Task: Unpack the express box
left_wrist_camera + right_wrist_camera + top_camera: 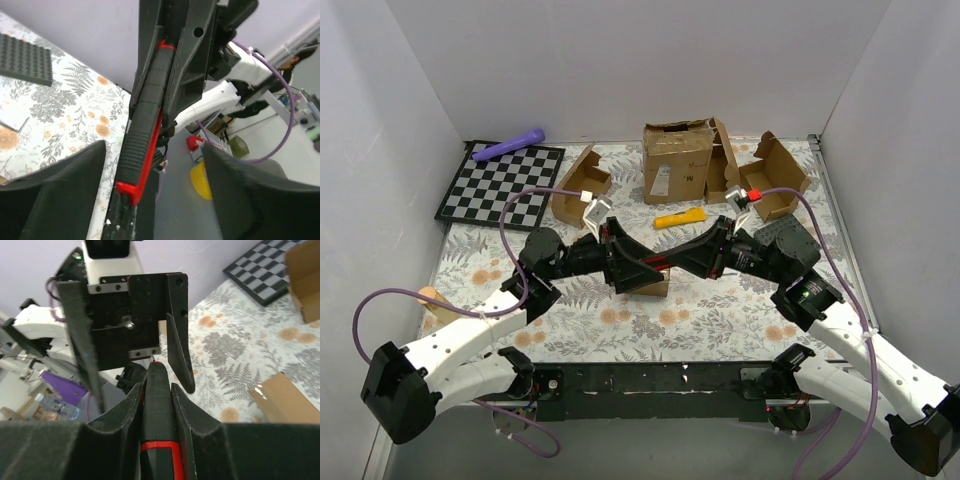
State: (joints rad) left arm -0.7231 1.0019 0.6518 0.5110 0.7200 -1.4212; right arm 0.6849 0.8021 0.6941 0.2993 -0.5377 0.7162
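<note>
The express box [656,287], small and brown, lies at the table's middle, mostly hidden under both grippers; its corner shows in the right wrist view [287,401]. My right gripper [698,258] [157,395] is shut on a black and red cutter-like tool [159,405], held above the box and pointing left. My left gripper [623,262] [155,192] is open, its fingers [65,190] standing wide on either side of the tool [142,145] without touching it.
At the back stand a large carton with a white label [678,160], open mailer boxes at left [582,185] and right [776,176], a yellow item [680,218], a chessboard [500,185] and a purple object [510,147]. A grey studded plate [786,236] lies right.
</note>
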